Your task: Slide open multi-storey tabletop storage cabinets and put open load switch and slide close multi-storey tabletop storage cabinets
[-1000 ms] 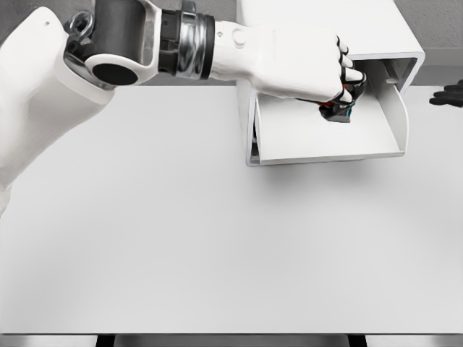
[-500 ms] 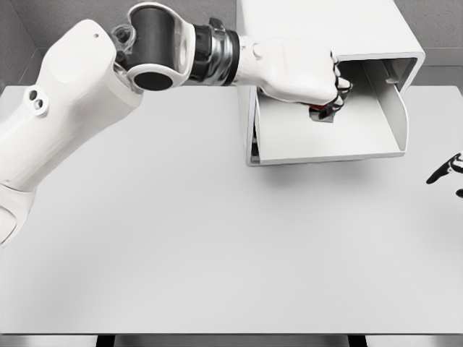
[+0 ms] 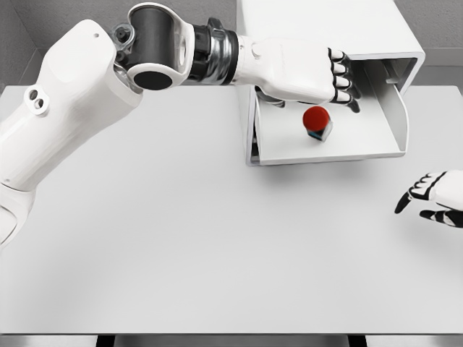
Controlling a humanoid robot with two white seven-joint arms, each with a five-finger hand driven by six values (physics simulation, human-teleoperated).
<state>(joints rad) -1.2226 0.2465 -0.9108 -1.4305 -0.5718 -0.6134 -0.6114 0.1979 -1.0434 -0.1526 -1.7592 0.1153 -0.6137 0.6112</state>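
A white multi-storey cabinet [image 3: 325,29] stands at the back of the table, its lower drawer [image 3: 329,144] slid out toward me. The load switch [image 3: 317,122], a small block with a red round top and dark body, lies on the drawer floor. My left hand [image 3: 340,78] hovers just above and behind it with fingers spread, holding nothing. My right hand [image 3: 430,196] shows at the right edge, low over the table, fingers relaxed and empty.
The white table [image 3: 181,238] spans the view in front of the cabinet. My left arm [image 3: 87,94] crosses the upper left over the table's back half. The drawer's raised side wall [image 3: 394,108] stands at its right end.
My left hand has opened and lifted, leaving the load switch lying in the drawer. My right hand has moved down and further into view at the right edge.
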